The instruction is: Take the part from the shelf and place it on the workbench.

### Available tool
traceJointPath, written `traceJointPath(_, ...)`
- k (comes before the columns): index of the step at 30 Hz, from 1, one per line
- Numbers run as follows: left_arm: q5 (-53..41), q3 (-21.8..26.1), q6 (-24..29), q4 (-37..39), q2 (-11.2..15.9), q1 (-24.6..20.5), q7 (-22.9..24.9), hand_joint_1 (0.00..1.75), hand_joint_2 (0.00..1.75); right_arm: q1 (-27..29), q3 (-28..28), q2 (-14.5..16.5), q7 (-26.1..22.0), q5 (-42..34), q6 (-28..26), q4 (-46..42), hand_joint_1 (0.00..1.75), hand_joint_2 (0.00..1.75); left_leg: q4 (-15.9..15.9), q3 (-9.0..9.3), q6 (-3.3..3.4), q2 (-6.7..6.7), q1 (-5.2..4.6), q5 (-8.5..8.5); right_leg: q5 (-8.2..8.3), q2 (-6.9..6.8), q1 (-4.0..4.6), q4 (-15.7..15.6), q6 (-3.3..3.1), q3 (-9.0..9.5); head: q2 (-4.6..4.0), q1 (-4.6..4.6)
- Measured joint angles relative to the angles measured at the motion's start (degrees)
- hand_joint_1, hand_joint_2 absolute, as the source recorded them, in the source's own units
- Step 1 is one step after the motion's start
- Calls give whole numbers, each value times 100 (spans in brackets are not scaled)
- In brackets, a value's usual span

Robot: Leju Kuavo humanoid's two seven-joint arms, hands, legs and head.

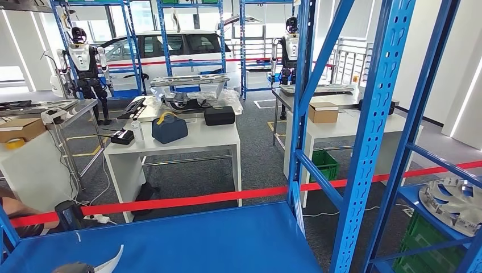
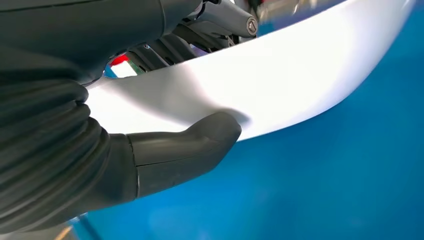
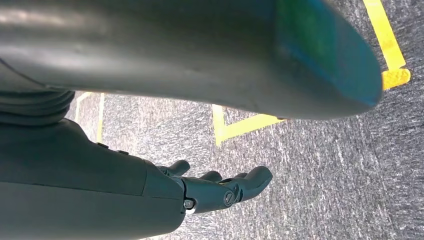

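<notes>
White part [image 2: 280, 85] is pinched by the left hand [image 2: 150, 125] over the blue shelf [image 1: 187, 239] for lifting; right hand [image 3: 220, 190] hangs loosely spread.

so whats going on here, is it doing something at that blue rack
Yes. The robot's left hand grips a curved white plastic part, thumb pressed on its face, just above the blue metal shelf. The right hand hangs over grey carpet, holding nothing, fingers loosely apart. The white workbench across the red tape already carries a navy bag and black cases. The part has not reached it yet.
</notes>
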Motion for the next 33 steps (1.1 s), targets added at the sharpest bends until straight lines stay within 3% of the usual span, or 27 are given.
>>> traceJointPath(3, 628, 171, 549, -75, -94, 93, -394, 175, 175, -2, -52, 0, -25, -1, -1, 0, 0, 0, 0, -2, 0, -2, 0, 0, 0, -2, -1, 0, 0, 0, 0, 1)
traceJointPath(6, 1570, 618, 556, -197, -216, 136, -978, 175, 175, 1, -80, 0, -37, -1, -6, 0, 0, 0, 1, -3, 1, -1, -1, -2, 0, 1, -1, -1, 1, -1, 0, 1)
traceJointPath(9, 2958, 1321, -331, -417, -342, 136, -1725, 175, 175, 1, -98, 0, -44, 2, -14, 0, 0, 0, 2, -2, 5, 0, -2, -4, 0, 1, -1, -2, 1, -1, 0, 1)
traceJointPath(12, 4487, 2089, -2081, -743, -467, 181, -2047, 175, 175, 1, -112, 0, -49, 21, -15, 0, 0, 0, 3, -2, 6, 0, -2, -5, 0, 4, -1, -2, 1, -2, 0, 1)
traceJointPath(15, 6502, 2710, -3829, -1378, -643, 359, -1701, 175, 175, 0, -125, 0, -45, 36, -16, 0, 0, 0, 3, -2, 6, 1, -1, -6, 0, 7, 0, -2, 1, -3, 0, 1)
traceJointPath(17, 7717, 2916, -4261, -1920, -764, 508, -1217, 175, 175, 0, -151, 0, -39, 36, -21, 0, 0, 0, 3, -1, 7, 2, -1, -8, -2, 9, -1, -2, 3, -3, 0, 1)
traceJointPath(23, 10007, 2896, -4214, -3570, -996, 975, -313, 175, 175, 1, -235, 2, -36, 35, -30, 0, 0, 0, 3, -3, 10, 0, -2, -11, -6, 5, -2, -3, 9, -1, 0, 0)
traceJointPath(29, 10610, 2671, -4234, -4273, -1097, 1202, 108, 175, 175, 2, -262, 8, -36, 36, -27, 0, 0, 0, 7, -6, 16, 0, -5, -15, -7, 5, -7, -5, 12, 1, 0, 0)
traceJointPath(33, 11175, 2481, -4215, -4462, -1155, 1326, 701, 175, 175, 0, -304, 20, -36, 34, -23, 0, 0, 0, 15, -15, 27, 0, -12, -22, -5, 5, -16, -7, 18, 3, 0, -1)
